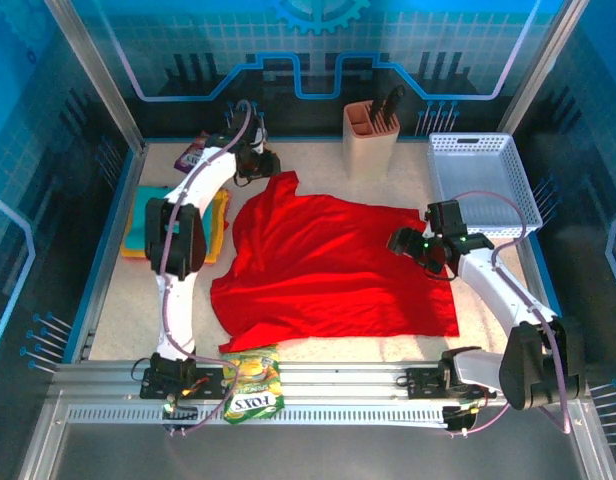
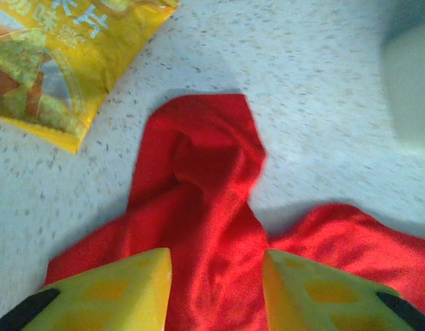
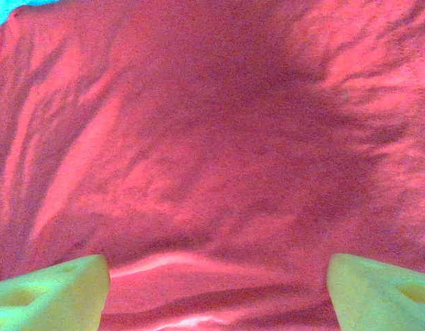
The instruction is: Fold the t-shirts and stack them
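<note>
A large red t-shirt [image 1: 328,265] lies spread out in the middle of the table. My left gripper [image 1: 266,163] is at the shirt's far left corner. In the left wrist view its yellow fingers [image 2: 130,293] stand apart astride a bunched ridge of red cloth [image 2: 199,186], left gripper [image 2: 218,258] open. My right gripper [image 1: 406,243] hovers at the shirt's right edge. It stands wide open over the wrinkled red cloth [image 3: 212,138], right gripper [image 3: 218,265] holding nothing. A folded teal t-shirt [image 1: 138,215] and a folded orange-yellow one [image 1: 220,215] lie stacked at the left.
A yellow snack packet [image 2: 54,62] lies just beyond the shirt's corner, and a packet [image 1: 196,153] shows at the back left. Another packet [image 1: 253,385] sits at the front edge. A beige knife block [image 1: 371,135] stands at the back; a white basket [image 1: 485,180] is at the right.
</note>
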Controlling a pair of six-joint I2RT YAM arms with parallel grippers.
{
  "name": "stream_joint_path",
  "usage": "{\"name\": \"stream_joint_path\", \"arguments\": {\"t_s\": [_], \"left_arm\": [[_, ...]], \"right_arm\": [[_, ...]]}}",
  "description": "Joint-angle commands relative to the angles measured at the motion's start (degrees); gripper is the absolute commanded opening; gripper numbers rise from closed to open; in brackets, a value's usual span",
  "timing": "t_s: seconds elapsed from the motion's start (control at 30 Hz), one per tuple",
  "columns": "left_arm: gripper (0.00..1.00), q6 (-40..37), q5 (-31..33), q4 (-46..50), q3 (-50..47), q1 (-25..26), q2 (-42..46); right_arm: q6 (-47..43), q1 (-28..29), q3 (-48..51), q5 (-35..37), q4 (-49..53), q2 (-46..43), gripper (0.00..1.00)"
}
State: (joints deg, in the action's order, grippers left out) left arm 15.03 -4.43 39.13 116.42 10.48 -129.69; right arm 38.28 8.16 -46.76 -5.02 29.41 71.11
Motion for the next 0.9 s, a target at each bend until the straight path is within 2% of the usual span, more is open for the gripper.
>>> {"name": "stream_joint_path", "arguments": {"t_s": [0.0,0.1,0.23,0.53,0.73,0.87], "left_arm": [[0.39,-1.83,1.94,1.8,5.76,-0.76,-6.06],[0.39,-0.6,2.63,1.41,9.44,-1.24,-10.53],[0.4,1.26,4.34,-1.73,9.29,-1.43,-13.22],[0.38,4.1,2.01,-3.11,9.79,-0.67,-16.59],[0.16,2.99,4.5,-1.21,11.69,1.06,-18.27],[0.06,5.0,6.86,3.11,14.58,-0.43,-17.88]], "right_arm": [[-1.66,-0.95,-2.36,-2.68,-1.02,1.37,0.83],[-1.98,-1.16,-2.3,-3.7,-1.39,1.44,0.83],[-1.8,-1.59,-1.3,-4.98,-2.14,0.81,0.83],[-1.9,-3.81,-0.41,-6.18,-1.72,0.52,0.82],[-1.54,-6.2,-2.25,-4.37,-1.06,1.26,0.83],[-2.61,-6.35,-6.15,-0.1,1.18,3.65,0.82]]}}
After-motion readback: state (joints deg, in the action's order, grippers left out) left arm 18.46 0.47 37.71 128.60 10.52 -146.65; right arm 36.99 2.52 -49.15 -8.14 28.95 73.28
